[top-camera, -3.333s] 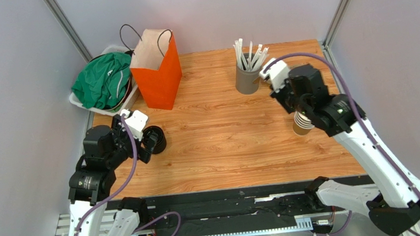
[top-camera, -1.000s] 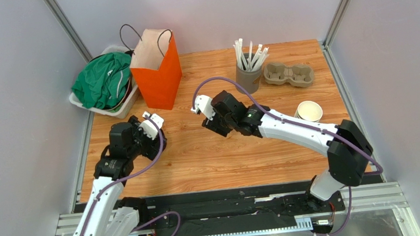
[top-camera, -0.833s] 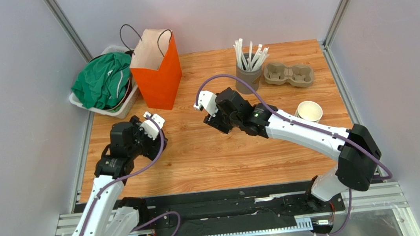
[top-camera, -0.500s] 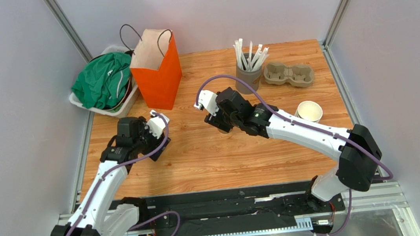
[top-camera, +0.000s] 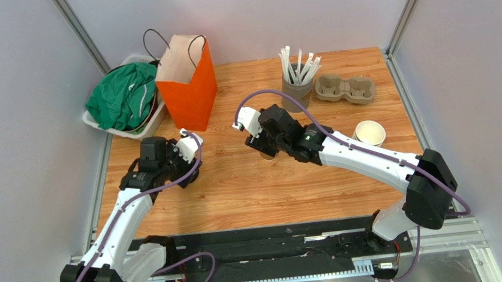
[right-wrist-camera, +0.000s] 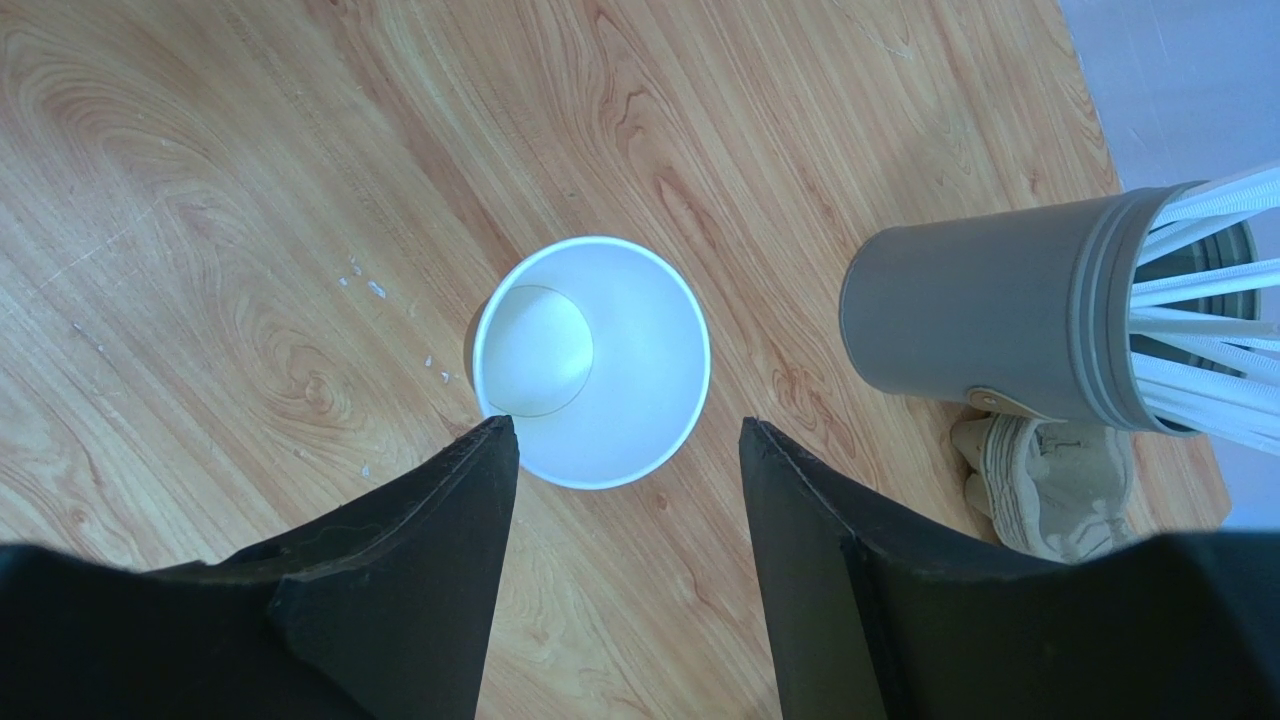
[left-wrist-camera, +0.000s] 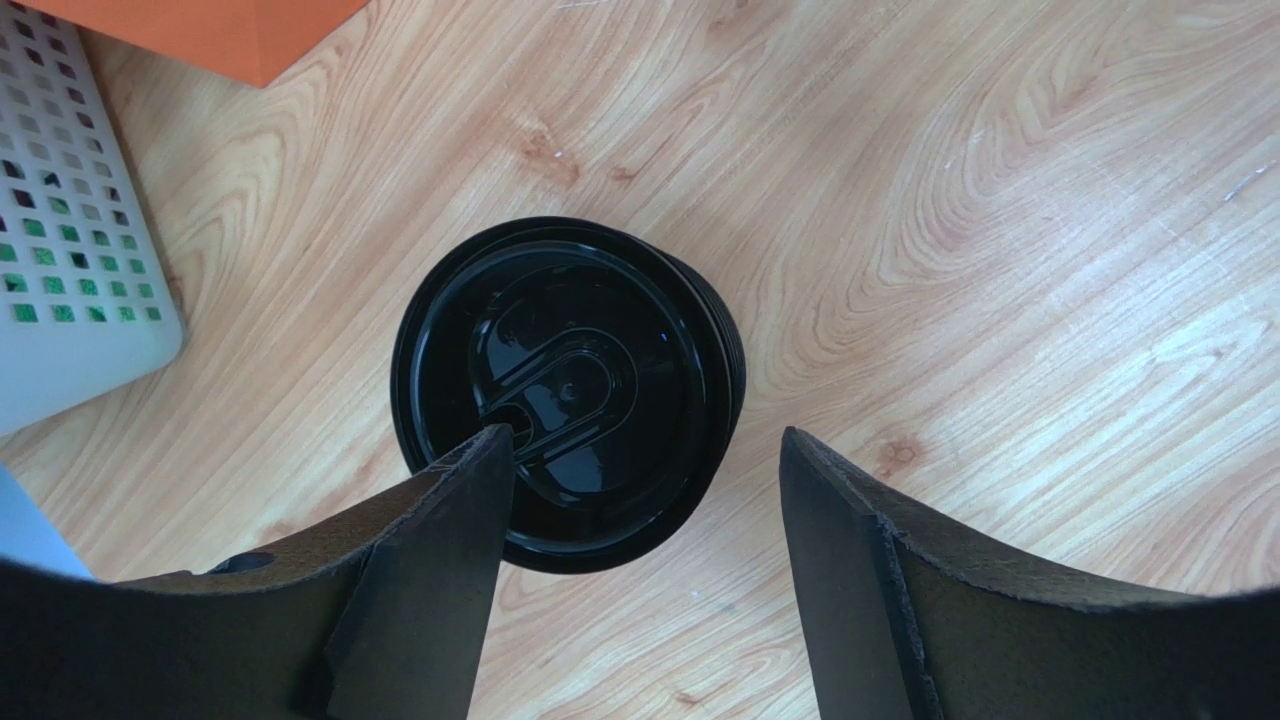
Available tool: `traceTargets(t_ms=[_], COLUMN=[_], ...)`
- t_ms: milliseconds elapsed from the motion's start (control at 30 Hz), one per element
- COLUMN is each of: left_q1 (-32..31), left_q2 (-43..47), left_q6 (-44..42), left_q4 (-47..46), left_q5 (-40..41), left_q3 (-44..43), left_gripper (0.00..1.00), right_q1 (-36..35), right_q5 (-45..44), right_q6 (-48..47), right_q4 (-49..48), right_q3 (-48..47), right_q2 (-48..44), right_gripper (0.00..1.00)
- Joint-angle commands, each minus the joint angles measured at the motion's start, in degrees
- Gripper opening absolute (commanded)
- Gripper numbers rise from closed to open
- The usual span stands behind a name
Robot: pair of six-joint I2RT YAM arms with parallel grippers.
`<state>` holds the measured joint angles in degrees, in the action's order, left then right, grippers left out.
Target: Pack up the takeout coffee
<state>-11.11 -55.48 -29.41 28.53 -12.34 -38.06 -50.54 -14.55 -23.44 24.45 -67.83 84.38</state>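
Observation:
The takeout coffee's tan paper cup (right-wrist-camera: 594, 360) stands upright on the wood near the table's middle, its white inside showing. My right gripper (right-wrist-camera: 627, 428) hovers just above it, open, with the cup's rim just beyond the fingertips and nothing between them. In the top view that gripper (top-camera: 267, 149) is left of the straw holder. The black lid (left-wrist-camera: 568, 393) is the top one of a stack on the wood at the left. My left gripper (left-wrist-camera: 643, 443) is open over it, its left fingertip (left-wrist-camera: 484, 450) over the lid's near edge. From above, the left gripper (top-camera: 189, 163) sits in front of the orange bag.
An orange paper bag (top-camera: 187, 84) stands open at the back left, beside a white basket (top-camera: 97, 121) holding green cloth. A grey cup of white straws (top-camera: 295, 90), a pulp cup carrier (top-camera: 346, 89) and a stack of lidless cups (top-camera: 369, 132) stand to the right.
The left gripper has shifted right over the lid and its jaws have narrowed. The right arm swung left and came down, its jaws opening, then held still above the cup.

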Motion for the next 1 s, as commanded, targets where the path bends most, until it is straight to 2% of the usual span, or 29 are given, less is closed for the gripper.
traceTargets(t_ms=[0,233,500,567,933,967], left_q1=[0.3,0.3,0.4,0.4,0.3,0.3], left_q2=[-0.1,-2.5,-3.5,-3.8,-4.4,-4.5], left_q6=[0.2,0.6,0.6,0.6,0.4,0.4], left_q4=[-0.4,-0.3,-0.3,-0.3,-0.2,-0.1], left_q5=[-2.5,-3.4,-3.7,-3.9,-4.7,-4.7], left_q3=[-1.7,-2.1,-2.0,-2.1,-2.1,-2.2], left_gripper=[0.73,0.54,0.52,0.47,0.42,0.38], right_q1=[0.1,0.0,0.0,0.2,0.1,0.1], right_q5=[-1.2,-1.5,-1.4,-1.4,-1.8,-1.9], right_q6=[-0.6,-0.7,-0.7,-0.8,-0.7,-0.8], right_q4=[-2.8,-3.0,-3.3,-3.3,-3.8,-4.0], right_q3=[0.1,0.2,0.3,0.4,0.6,0.6], right_q2=[-1.4,-1.6,-1.3,-1.2,-0.8,-0.8], right_gripper=[0.61,0.61,0.61,0.61,0.61,0.61])
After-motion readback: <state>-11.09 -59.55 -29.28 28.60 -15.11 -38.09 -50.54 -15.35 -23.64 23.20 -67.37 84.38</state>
